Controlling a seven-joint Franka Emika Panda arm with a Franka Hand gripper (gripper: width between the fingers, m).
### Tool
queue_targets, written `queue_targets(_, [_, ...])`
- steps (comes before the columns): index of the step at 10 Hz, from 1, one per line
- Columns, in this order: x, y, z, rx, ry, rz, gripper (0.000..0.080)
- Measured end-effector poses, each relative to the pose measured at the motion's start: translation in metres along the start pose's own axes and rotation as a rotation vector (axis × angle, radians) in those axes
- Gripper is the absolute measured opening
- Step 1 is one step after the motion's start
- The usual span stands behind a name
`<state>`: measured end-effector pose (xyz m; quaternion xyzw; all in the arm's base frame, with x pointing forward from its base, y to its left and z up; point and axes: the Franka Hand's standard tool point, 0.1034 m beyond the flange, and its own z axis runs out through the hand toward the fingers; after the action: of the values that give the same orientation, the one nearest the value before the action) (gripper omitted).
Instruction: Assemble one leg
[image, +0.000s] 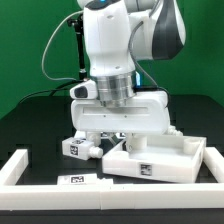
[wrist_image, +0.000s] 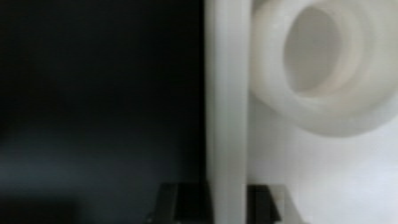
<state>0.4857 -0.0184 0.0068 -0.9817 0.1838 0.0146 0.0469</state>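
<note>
A large flat square white panel (image: 168, 157) with a raised rim lies on the black table. My gripper (image: 122, 138) reaches straight down onto the panel's edge at the exterior view's left. In the wrist view the gripper (wrist_image: 221, 196) has its dark fingers (wrist_image: 178, 200) tight on both sides of the panel's upright rim (wrist_image: 224, 100), shut on it. A round socket (wrist_image: 329, 60) shows in the panel beside the rim. A stubby white leg (image: 80, 146) with a marker tag lies on the table just to the exterior view's left of the gripper, untouched.
Long white border bars frame the work area at the exterior view's left (image: 14, 168), front (image: 70, 183) and right (image: 213, 165). A green backdrop stands behind the arm.
</note>
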Motion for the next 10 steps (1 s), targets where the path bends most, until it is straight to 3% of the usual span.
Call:
queue_targets(3, [0.021,-0.005,-0.001,0.0,0.026,-0.131,0.0057])
queue_targets(7, [0.021,-0.004,-0.001,0.0,0.027,-0.13,0.0057])
queue_targets(10, [0.037,-0.013,-0.001,-0.029,0.102,-0.276,0.0057])
